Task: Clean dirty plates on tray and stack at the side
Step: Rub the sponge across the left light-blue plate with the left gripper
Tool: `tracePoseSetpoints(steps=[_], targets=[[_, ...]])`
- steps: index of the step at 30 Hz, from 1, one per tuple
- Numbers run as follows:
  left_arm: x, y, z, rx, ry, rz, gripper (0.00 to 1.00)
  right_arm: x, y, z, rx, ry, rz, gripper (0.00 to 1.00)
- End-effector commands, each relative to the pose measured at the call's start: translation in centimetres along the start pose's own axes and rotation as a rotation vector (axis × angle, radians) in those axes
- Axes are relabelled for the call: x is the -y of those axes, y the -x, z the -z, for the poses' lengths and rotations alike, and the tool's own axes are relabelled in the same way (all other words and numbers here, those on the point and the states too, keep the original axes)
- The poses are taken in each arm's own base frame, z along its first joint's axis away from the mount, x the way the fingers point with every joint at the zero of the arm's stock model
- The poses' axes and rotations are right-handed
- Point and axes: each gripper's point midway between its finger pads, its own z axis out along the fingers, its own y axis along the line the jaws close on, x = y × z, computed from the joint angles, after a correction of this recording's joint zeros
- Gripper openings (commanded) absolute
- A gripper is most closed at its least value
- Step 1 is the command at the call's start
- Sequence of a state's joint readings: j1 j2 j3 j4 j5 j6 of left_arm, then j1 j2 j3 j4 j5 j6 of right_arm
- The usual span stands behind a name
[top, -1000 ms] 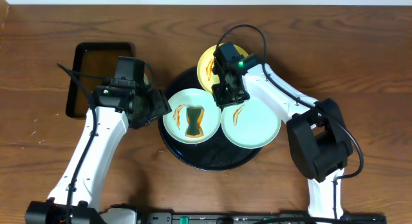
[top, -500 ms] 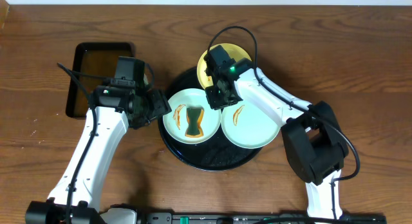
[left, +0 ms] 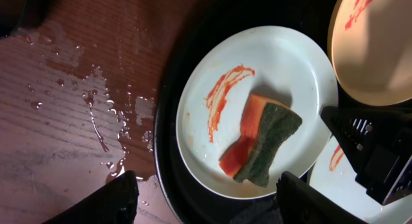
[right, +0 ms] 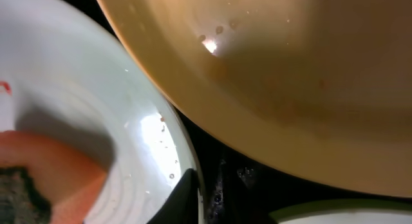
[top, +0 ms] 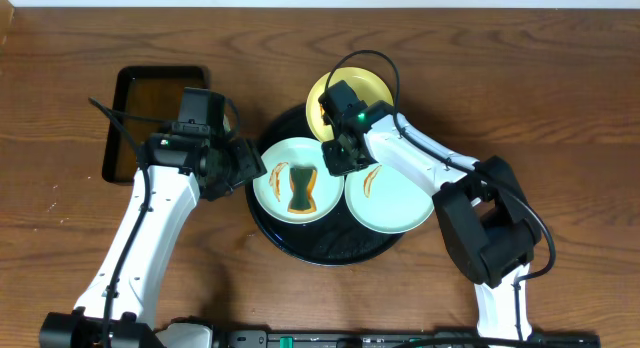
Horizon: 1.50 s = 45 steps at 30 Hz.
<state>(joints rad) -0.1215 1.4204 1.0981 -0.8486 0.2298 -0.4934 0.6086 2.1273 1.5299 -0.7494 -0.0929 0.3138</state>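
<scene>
Left wrist view: left fingers (left: 123,199) spread wide, mint plate (left: 283,63) with sponge (left: 265,143) lying just beyond them.

Seen from overhead, the right arm (top: 420,153) covers the near edge of the yellow plate (top: 372,86) and hides the fingertips of the right tool (top: 338,160), so their spread cannot be told. The right wrist view is close and blurred, with two dark fingertips (right: 187,198) cut off below. In the left wrist view, the right mint plate (left: 329,161) is mostly hidden.
</scene>
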Motion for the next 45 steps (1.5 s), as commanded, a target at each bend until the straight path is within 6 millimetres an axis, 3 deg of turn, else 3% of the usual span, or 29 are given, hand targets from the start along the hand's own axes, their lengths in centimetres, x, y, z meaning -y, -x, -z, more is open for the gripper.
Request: tracePoseSetpoints(steps=[1, 7, 13, 18, 21, 23, 28, 32, 39, 45], targets=[[-0.2, -0.1, -0.2, -0.007, 0.007, -0.011, 0.70, -0.3, -0.4, -0.5, -0.004, -0.015, 0.007, 0.12], [0.0, -0.2, -0.2, -0.011, 0.003, -0.014, 0.70, -0.8, -0.6, -0.9, 0.003, -0.010, 0.021, 0.16], [1.3, -1.0, -0.4, -0.026, -0.024, -0.054, 0.70, -0.6, -1.0, -1.8, -0.009, -0.015, 0.021, 0.20], [2.1, -1.2, -0.5, -0.015, -0.028, -0.085, 0.70, -0.6, -1.1, -1.9, -0.011, -0.015, 0.021, 0.13], [1.7, -0.8, -0.5, 0.009, 0.001, -0.088, 0.69, -0.5, -1.1, -1.9, -0.011, -0.016, 0.022, 0.07], [1.6, -0.8, -0.6, 0.007, 0.004, -0.089, 0.75, -0.6, -1.1, -1.9, -0.011, -0.016, 0.025, 0.05], [1.1, -1.6, -1.2, -0.015, 0.017, -0.088, 0.75, -0.6, -1.0, -1.9, -0.010, -0.015, 0.024, 0.03], [0.8, -2.9, -2.8, -0.067, 0.034, -0.099, 0.75, -0.4, -1.0, -1.9, -0.011, -0.016, 0.021, 0.02], [4.0, -4.6, -6.6, -0.181, -0.099, -0.266, 0.75, -0.4, -1.0, -1.8, -0.012, -0.015, 0.021, 0.04], [4.1, -5.2, -9.6, -0.237, -0.099, -0.327, 0.75, -0.4, -1.1, -1.9, -0.014, -0.017, 0.021, 0.05]])
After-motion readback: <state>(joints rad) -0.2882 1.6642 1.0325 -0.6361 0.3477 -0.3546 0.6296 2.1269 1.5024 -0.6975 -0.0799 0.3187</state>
